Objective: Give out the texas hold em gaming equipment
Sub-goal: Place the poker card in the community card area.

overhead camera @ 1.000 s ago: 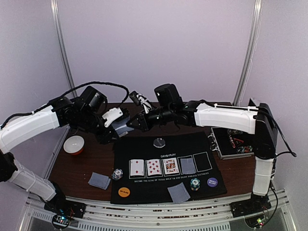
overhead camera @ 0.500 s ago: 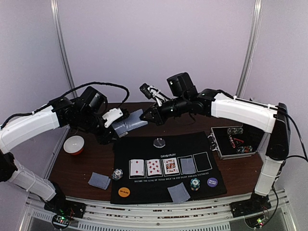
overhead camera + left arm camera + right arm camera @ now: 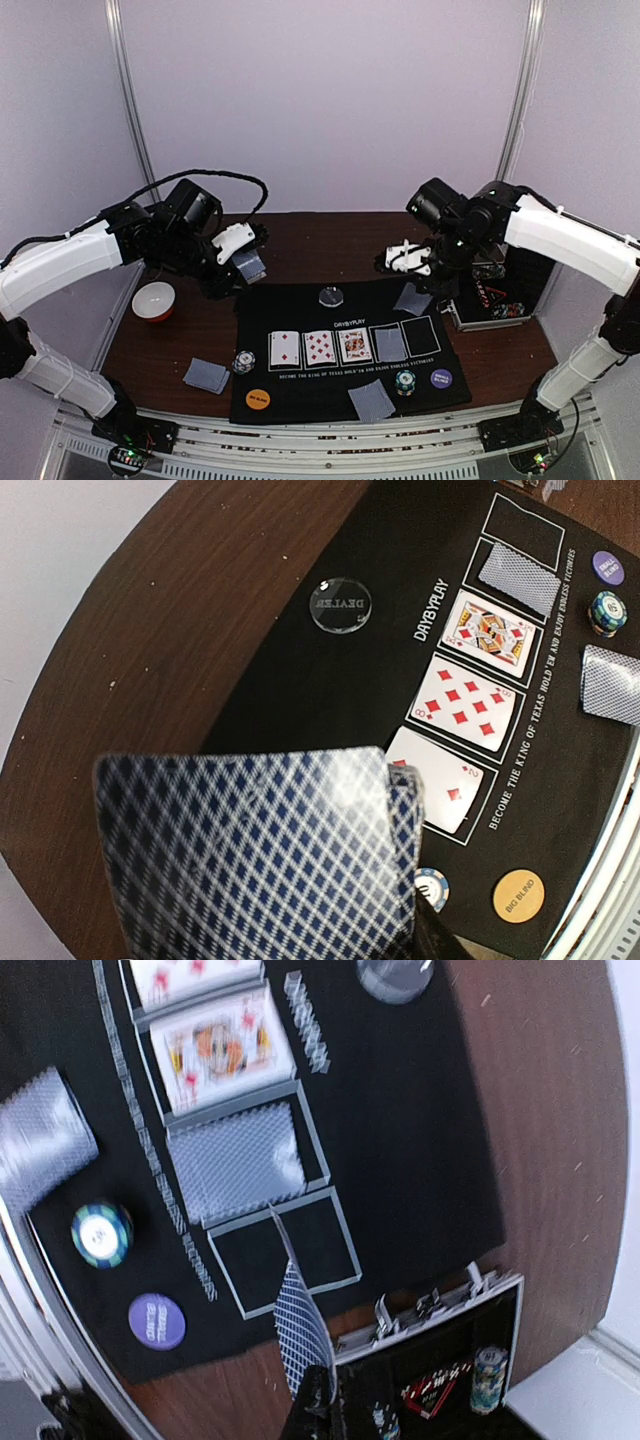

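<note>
My left gripper (image 3: 243, 263) is shut on a deck of blue-backed cards (image 3: 260, 860), held above the table's back left; the deck hides its fingers in the left wrist view. My right gripper (image 3: 318, 1405) is shut on one card (image 3: 298, 1325), which hangs edge-on over the mat's empty fifth outline (image 3: 290, 1250). Three cards lie face up (image 3: 320, 346) in the first outlines and a face-down card (image 3: 390, 344) fills the fourth. The dealer disc (image 3: 330, 296), orange disc (image 3: 259, 398), purple disc (image 3: 441, 379) and two chip stacks (image 3: 243, 361) (image 3: 405, 382) rest on the mat.
Face-down card pairs lie at the front left (image 3: 207, 375) and front middle (image 3: 371, 400). An open silver case (image 3: 490, 295) stands right of the black mat (image 3: 300, 310), close to my right gripper. A red-and-white bowl (image 3: 154, 299) sits at the left.
My right gripper drew one card off the deck held by the left gripper, then swung right and down to the mat's right end. The left arm stayed put.
</note>
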Controlling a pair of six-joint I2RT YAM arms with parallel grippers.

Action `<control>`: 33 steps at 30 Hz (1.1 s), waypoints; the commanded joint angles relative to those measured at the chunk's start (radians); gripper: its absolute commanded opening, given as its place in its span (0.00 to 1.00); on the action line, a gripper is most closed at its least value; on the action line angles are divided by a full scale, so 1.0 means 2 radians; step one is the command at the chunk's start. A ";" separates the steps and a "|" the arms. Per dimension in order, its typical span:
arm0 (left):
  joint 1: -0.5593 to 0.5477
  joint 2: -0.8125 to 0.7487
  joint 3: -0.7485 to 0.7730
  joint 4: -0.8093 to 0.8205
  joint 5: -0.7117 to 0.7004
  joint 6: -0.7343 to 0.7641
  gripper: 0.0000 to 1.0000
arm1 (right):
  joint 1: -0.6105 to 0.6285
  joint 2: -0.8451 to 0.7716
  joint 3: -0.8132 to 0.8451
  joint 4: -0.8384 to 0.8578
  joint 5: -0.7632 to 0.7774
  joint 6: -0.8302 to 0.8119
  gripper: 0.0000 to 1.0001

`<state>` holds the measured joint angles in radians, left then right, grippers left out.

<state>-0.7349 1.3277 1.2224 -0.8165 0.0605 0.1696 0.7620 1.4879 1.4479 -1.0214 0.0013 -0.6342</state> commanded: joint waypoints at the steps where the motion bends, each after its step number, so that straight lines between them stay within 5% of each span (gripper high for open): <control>1: 0.000 -0.007 0.000 0.019 -0.001 0.000 0.41 | -0.005 0.038 -0.043 -0.106 0.110 -0.048 0.00; 15: 0.001 -0.012 -0.004 0.019 -0.002 -0.001 0.41 | -0.007 0.175 -0.037 -0.048 0.061 -0.124 0.00; 33: 0.001 -0.007 -0.004 0.020 -0.006 0.000 0.41 | -0.036 0.242 -0.013 0.013 0.060 -0.124 0.00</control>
<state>-0.7345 1.3212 1.2152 -0.8158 0.0555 0.1692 0.6991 1.9415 1.3815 -1.0069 0.1265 -0.8837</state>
